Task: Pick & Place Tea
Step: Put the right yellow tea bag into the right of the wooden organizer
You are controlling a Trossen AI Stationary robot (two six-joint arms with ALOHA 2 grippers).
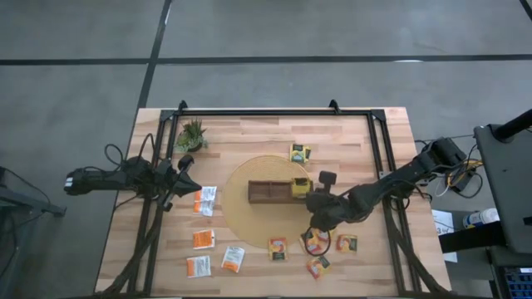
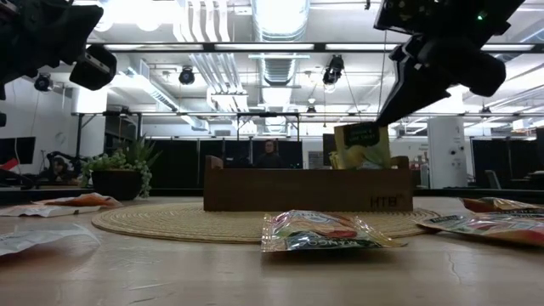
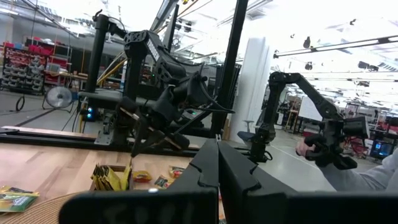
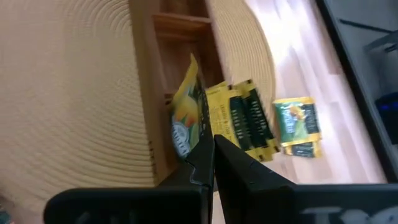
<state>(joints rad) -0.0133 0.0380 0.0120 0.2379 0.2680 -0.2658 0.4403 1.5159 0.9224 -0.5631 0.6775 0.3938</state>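
Observation:
A dark brown wooden tray (image 1: 268,192) sits on a round woven mat (image 1: 241,212) mid-table. Yellow sachets (image 4: 239,121) lie in its right end compartment. My right gripper (image 4: 211,144) hangs over that end, slanting down, shut on a yellow-green tea sachet (image 4: 186,118) that stands in the tray (image 2: 289,191). More tea sachets lie flat on the table, such as near the left (image 1: 205,201), the front (image 1: 233,259) and the front right (image 1: 347,242). My left gripper (image 1: 184,166) waits shut at the table's left, above the table. My right gripper pinches the yellow-green sachet by its upper edge (image 4: 198,142) between the tips of its two shut fingers. The fingers slant down from above and from the table's right. The sachet (image 2: 361,146) stands nearly upright, with its lower part inside the tray's right end compartment.
A small potted plant (image 1: 192,134) stands at the far left. Two overlapping green-yellow sachets lie beyond the tray, and a sachet (image 2: 319,231) lies flat in front of the mat. A black frame (image 1: 274,112) borders the table's far edge and sides.

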